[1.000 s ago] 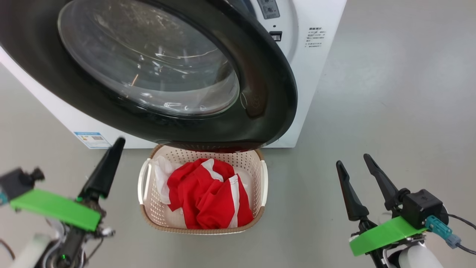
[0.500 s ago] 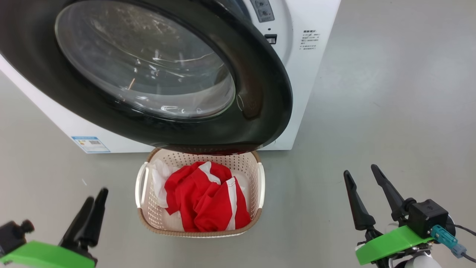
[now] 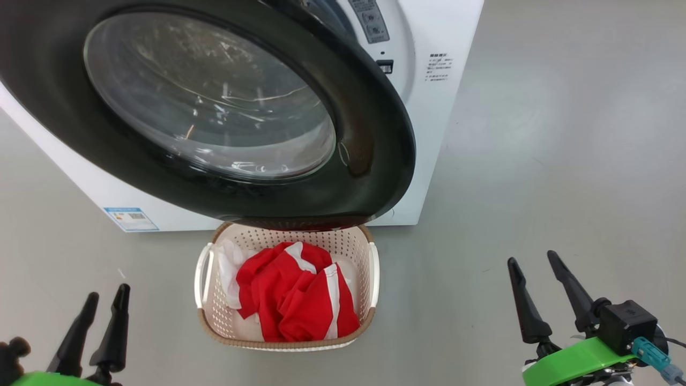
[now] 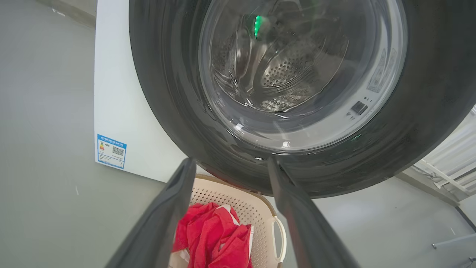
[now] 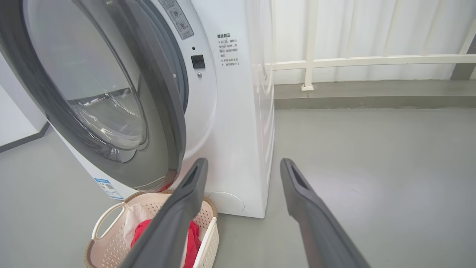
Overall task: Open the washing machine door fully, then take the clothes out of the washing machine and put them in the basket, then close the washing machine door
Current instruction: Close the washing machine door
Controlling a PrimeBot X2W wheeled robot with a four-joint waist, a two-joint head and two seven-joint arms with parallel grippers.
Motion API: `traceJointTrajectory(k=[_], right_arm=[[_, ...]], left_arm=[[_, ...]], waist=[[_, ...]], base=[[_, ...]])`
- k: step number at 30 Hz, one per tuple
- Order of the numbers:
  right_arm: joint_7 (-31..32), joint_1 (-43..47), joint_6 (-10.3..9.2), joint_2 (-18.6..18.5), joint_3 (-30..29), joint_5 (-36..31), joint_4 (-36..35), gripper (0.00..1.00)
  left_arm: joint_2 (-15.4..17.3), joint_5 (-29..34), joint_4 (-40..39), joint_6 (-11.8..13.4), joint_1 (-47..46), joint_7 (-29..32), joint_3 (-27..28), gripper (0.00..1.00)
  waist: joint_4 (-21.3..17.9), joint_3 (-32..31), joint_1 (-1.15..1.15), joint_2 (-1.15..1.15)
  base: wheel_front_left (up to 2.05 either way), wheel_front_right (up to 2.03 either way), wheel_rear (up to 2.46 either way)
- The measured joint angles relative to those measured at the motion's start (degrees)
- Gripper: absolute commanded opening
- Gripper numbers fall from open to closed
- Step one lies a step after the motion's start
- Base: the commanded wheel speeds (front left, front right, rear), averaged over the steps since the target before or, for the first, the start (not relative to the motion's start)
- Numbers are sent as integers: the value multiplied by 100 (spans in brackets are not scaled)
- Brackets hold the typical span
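Fingers [image 3: 115, 321] of the left gripper [image 3: 110, 289] are spread apart with nothing between them, and those of the right gripper [image 3: 531, 256] are likewise parted and empty. The basket [image 3: 373, 268] is set on the floor [image 3: 536, 161]. The left gripper is held to its left and the right gripper well apart to its right, both nearer the robot than the basket is. The clothes [image 3: 295, 300] are heaped inside the basket, and the washing machine [image 3: 445, 134] is placed just behind it. The washing machine door [image 3: 370, 134] is swung partly out, so that its lower edge overhangs the basket's far end.

Closing is judged to be the step left. The door is expected to handle as a stiff, fairly heavy panel with a glossy, slippery face, and its glass porthole [image 3: 214, 107] is best spared. A push is best placed on the black rim [image 5: 174, 123] at the free edge, on the side above the basket's right handle, where leverage is greatest. Being round, the door has no long axis. Its outer face is turned towards the robot and to the left of the basket. The hinge line is judged upright, on the side above the basket's left handle. The latch socket [image 5: 197, 61] is seen above the basket's right side.
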Motion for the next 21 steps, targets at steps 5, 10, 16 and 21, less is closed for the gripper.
traceJointTrajectory(k=[5,10,16,21], right_arm=[[0,1,0,-5,-51,0,-33,100],[0,5,0,-5,-71,0,-76,100],[0,129,0,-7,-92,-14,-132,100],[0,241,0,-15,-97,-29,-149,100]], left_arm=[[-305,1065,-136,0,187,-1,503,100],[-672,2234,-357,0,382,-1,990,100],[-1185,3209,-730,-1,627,-1,1527,100],[-1404,3557,-813,-1,874,-1,1613,100]], waist=[[-18,-56,0,0],[-42,-104,0,0],[-47,-207,0,0],[-43,-334,0,0]], base=[[0,0,0],[0,0,0],[0,0,0],[0,0,0]])
